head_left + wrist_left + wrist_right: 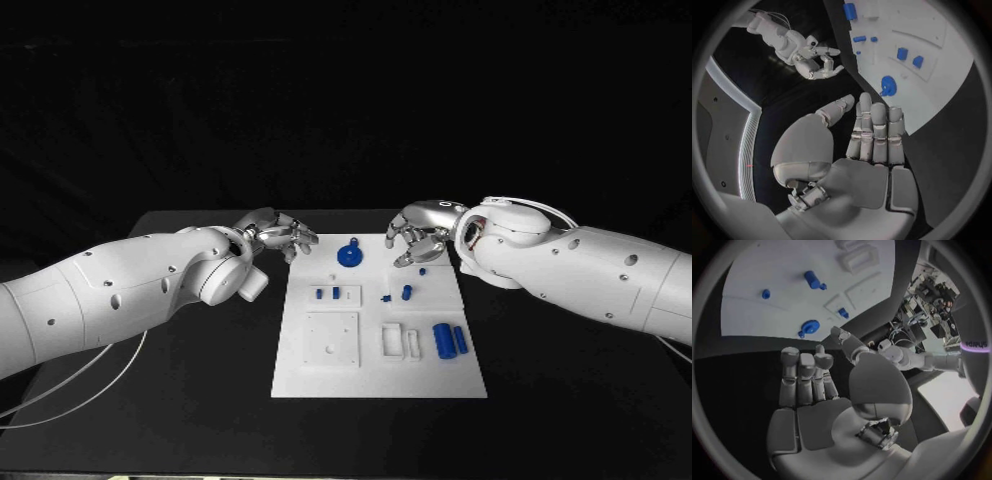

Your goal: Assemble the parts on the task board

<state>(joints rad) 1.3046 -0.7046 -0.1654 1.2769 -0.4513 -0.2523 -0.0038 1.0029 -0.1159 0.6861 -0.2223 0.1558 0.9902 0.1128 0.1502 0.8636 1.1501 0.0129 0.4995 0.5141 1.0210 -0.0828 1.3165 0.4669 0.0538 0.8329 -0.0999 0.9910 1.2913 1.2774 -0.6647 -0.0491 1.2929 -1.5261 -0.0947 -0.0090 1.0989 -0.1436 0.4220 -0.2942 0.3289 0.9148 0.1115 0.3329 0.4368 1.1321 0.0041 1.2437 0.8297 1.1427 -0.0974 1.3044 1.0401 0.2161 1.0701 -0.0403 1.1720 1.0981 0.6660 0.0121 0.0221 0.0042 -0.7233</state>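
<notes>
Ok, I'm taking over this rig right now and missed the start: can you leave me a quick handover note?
Left hand: open, holding nothing, at the board's far left corner.
Right hand: open, holding nothing, at the far right corner.
Board: centred on the table. Round blue part near the far edge; small blue parts mid-board; two blue cylinders near the right edge.
Done: cannot tell.
Left: neither hand grips a part yet.

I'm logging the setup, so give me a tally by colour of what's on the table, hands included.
Blue parts, as far as the head view shows: 8
White task board: 1
Silver hands: 2, left hand and right hand
Total: 11
</notes>
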